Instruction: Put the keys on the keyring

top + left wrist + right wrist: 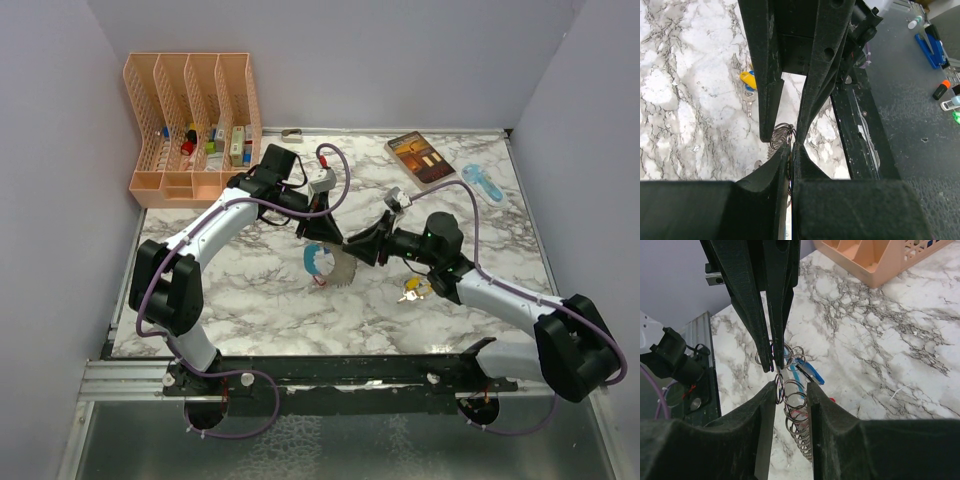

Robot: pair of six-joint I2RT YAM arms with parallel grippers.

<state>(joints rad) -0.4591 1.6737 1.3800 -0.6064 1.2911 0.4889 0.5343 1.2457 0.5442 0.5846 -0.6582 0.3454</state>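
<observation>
Keyring is pinched at its top ring by the closed left gripper. Right gripper is seen parted, the hanging rings straddled by its fingers.

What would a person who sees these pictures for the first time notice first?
Both arms meet over the middle of the marble table: the left gripper pinches the keyring, and the right gripper straddles its rings. A yellow-headed key lies beside the right arm; an orange file rack stands back left.
</observation>
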